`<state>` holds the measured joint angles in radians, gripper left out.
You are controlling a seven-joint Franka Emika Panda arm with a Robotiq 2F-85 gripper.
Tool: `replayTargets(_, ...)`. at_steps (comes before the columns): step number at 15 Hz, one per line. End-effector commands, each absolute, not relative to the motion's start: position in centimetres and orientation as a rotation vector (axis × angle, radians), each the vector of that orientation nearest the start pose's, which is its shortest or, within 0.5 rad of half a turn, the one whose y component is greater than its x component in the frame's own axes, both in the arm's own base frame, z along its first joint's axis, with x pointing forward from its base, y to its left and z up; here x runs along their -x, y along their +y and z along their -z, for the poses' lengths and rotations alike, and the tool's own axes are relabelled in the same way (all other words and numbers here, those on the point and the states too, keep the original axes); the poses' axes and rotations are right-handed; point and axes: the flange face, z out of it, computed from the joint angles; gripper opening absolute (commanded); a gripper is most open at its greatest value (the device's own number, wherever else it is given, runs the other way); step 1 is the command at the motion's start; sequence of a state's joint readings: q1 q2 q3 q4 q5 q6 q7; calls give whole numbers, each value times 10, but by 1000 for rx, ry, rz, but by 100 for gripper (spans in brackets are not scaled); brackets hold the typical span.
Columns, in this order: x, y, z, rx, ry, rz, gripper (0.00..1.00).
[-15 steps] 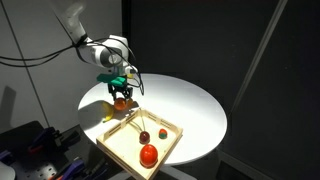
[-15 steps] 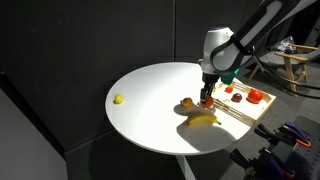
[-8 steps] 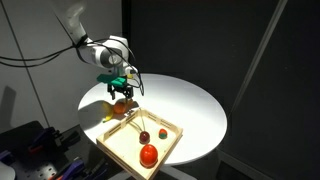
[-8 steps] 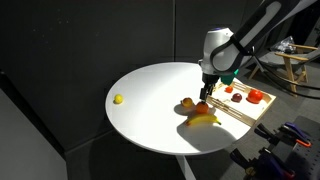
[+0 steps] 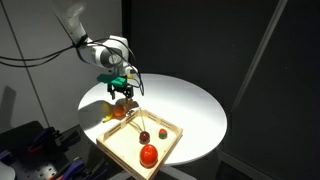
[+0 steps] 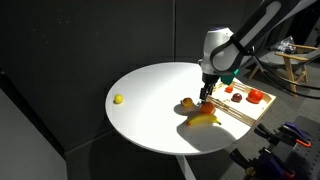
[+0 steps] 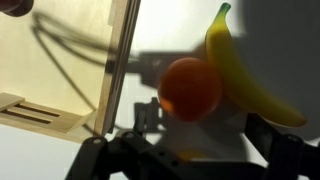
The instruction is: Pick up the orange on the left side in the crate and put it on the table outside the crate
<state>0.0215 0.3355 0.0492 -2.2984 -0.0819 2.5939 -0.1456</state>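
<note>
The orange (image 7: pixel 190 87) lies on the white table (image 6: pixel 150 110), outside the crate (image 7: pixel 120 60) and touching a banana (image 7: pixel 245 70). In both exterior views the orange (image 6: pixel 189 105) (image 5: pixel 119 112) sits just beyond the crate's (image 6: pixel 245 103) (image 5: pixel 172 127) rim. My gripper (image 7: pixel 190 150) (image 6: pixel 205 94) (image 5: pixel 121 93) hangs just above the orange. It is open, its fingers stand wide on either side, and nothing is held between them.
A red round fruit (image 5: pixel 148 154) (image 6: pixel 254 96) and small pieces (image 5: pixel 145 136) stay inside the crate. The banana (image 6: pixel 205 119) lies on the table beside the orange. A small yellow ball (image 6: pixel 118 99) rests near the table's far edge.
The gripper has opened and let go of the orange, which now rests on the table by the banana. The arm has barely moved.
</note>
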Motion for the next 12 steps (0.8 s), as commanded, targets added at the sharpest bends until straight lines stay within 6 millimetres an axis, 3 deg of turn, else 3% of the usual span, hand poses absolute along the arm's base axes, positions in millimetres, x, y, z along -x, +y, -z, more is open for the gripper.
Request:
replayTargets(1,-523,38,-212,3134,-402,-80,100)
replayTargets(12,-509,31,-262,3175,-87,-17,100)
